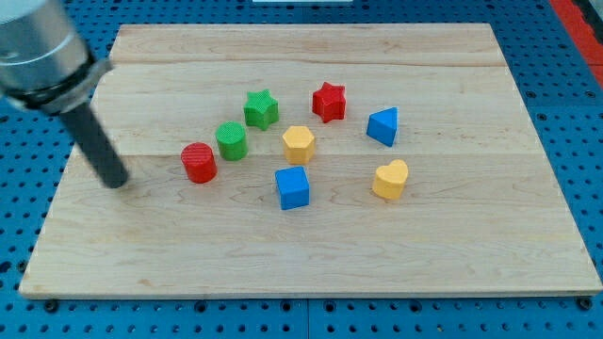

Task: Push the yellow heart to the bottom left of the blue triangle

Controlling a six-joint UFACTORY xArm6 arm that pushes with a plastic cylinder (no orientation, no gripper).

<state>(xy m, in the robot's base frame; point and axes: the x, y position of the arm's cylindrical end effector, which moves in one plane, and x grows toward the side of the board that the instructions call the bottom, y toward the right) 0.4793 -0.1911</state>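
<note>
Pale wooden desk (311, 235): the yellow heart block (390, 179) lies just below the blue triangle block (382, 125). No jaws are fitted. My tip (116, 182) is placed far left; the blue cube block (292, 187) could be clipped crossing.

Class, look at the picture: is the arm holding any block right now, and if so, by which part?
Nothing is held. My tip rests on the board at the view's left, apart from every block; the red cylinder is nearest.
</note>
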